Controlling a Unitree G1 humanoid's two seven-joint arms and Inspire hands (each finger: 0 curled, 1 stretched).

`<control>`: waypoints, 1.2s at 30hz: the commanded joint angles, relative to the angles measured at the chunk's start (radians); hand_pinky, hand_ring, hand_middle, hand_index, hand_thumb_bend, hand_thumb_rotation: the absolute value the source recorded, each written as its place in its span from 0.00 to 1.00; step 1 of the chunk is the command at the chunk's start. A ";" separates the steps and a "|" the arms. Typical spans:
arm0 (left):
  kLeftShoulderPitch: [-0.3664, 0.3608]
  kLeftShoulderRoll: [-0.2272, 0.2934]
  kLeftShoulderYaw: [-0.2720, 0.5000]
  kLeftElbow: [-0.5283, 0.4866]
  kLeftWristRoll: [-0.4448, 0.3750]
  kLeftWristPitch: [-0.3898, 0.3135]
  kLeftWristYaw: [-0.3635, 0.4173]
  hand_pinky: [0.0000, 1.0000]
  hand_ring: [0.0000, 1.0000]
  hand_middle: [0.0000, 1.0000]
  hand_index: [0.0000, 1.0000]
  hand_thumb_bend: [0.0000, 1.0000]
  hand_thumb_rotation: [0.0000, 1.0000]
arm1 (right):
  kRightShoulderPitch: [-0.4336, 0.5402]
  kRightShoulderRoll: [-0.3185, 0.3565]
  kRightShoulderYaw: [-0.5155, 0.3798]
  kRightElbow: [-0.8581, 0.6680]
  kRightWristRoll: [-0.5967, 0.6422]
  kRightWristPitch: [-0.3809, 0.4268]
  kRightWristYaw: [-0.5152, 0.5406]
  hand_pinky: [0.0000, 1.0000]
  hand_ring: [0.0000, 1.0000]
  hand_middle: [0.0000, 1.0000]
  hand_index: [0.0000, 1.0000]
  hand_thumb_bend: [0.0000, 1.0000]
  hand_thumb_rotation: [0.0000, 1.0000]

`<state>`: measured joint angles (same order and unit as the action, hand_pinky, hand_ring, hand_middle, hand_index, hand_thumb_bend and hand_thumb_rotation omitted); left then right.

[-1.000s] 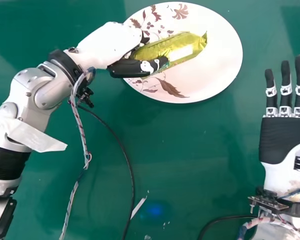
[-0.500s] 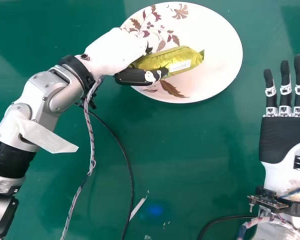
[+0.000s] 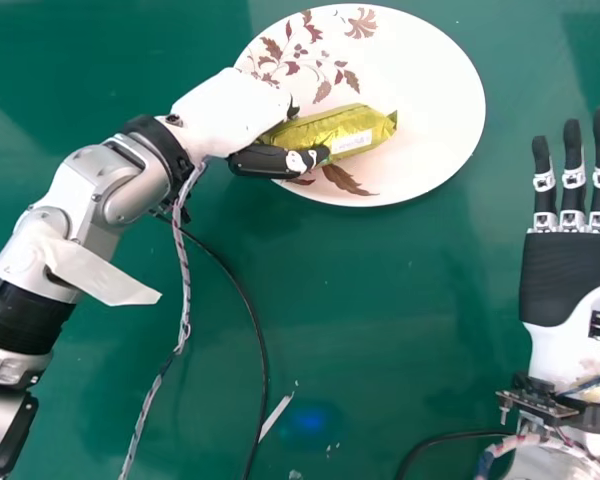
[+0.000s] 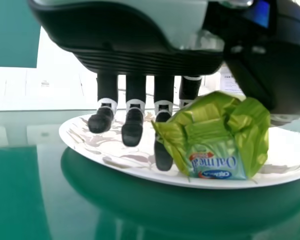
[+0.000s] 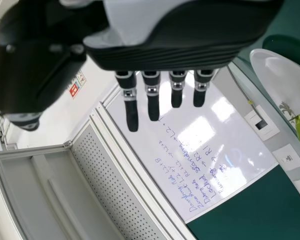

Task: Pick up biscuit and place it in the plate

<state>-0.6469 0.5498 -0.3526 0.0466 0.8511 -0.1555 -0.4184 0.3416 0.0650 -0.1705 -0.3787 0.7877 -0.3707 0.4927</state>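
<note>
Withdrawing the left hand (image 3: 232, 108), its fingers straight and apart from the thumb, could drag the biscuit (image 3: 330, 128) across the plate (image 3: 430, 100) if the thumb catches it.

Left arm (image 3: 110, 190) angled inward, left hand (image 3: 230, 108) relaxed; right hand (image 3: 570, 275) open, fingers straight.
</note>
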 commanded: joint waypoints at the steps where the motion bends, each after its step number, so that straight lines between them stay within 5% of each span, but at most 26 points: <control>1: 0.005 0.006 -0.024 0.018 0.011 0.003 -0.023 0.06 0.13 0.22 0.47 0.50 0.14 | 0.012 0.008 -0.002 -0.005 0.005 0.001 0.009 1.00 1.00 0.96 0.84 0.91 0.43; 19: -0.010 0.017 -0.064 0.038 0.043 0.025 -0.055 0.05 0.15 0.27 0.48 0.51 0.16 | 0.015 -0.006 0.002 0.005 0.049 0.021 0.041 1.00 1.00 0.96 0.86 0.91 0.43; 21: -0.009 0.017 -0.064 0.035 0.046 0.029 -0.054 0.07 0.17 0.29 0.48 0.84 0.42 | 0.015 -0.006 -0.003 0.008 0.049 0.026 0.038 1.00 1.00 0.96 0.86 0.91 0.43; 22: -0.009 0.018 -0.064 0.033 0.048 0.030 -0.055 0.07 0.17 0.30 0.48 0.88 0.45 | 0.014 -0.006 -0.005 0.011 0.054 0.029 0.043 1.00 1.00 0.96 0.86 0.91 0.43; 26: -0.006 0.021 -0.062 0.030 0.051 0.030 -0.059 0.08 0.19 0.33 0.51 0.89 0.48 | 0.010 -0.015 -0.006 0.019 0.069 0.046 0.074 1.00 1.00 0.97 0.88 0.92 0.46; 32: 0.005 0.019 -0.052 0.017 0.041 0.036 -0.055 0.11 0.26 0.43 0.59 1.00 0.67 | 0.007 -0.006 -0.007 0.022 0.058 0.055 0.070 1.00 1.00 0.97 0.90 0.94 0.52; 36: 0.011 0.017 -0.050 0.005 0.036 0.046 -0.062 0.17 0.33 0.55 0.65 1.00 0.73 | 0.018 0.005 -0.006 0.000 0.031 0.063 0.028 1.00 1.00 0.98 0.91 0.95 0.57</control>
<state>-0.6776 0.5550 -0.3872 0.0450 0.8831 -0.1159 -0.4543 0.3410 0.0580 -0.1731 -0.3693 0.8285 -0.3131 0.5364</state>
